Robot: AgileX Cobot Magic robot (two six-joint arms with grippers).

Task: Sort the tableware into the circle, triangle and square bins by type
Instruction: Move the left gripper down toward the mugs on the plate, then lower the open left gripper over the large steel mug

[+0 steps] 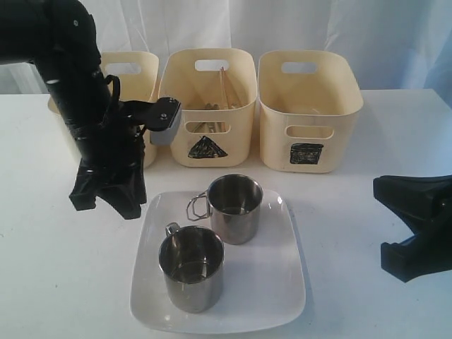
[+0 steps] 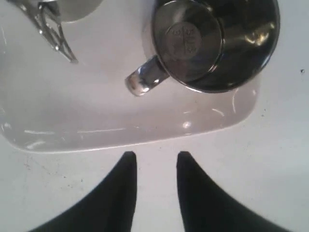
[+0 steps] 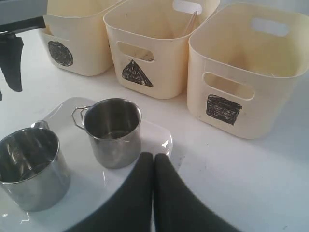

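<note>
Front steel mug (image 1: 191, 268) sits on the white square plate (image 1: 277, 296), second mug (image 1: 235, 208) just behind it. Left gripper (image 2: 156, 157) hangs by the plate's edge, jaws apart and empty; right gripper (image 3: 153, 157) is clenched on nothing. Chopsticks (image 1: 224, 85) poke up from the triangle bin (image 1: 240, 141) behind.

White table (image 1: 56, 282) — three cream bins (image 1: 240, 145) in a row, white square plate (image 1: 265, 279) near them

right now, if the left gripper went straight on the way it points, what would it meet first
Most likely the bare table, just short of the rim of the white square plate. The left gripper, jaws open, points down beside it. Depth is unclear.
</note>
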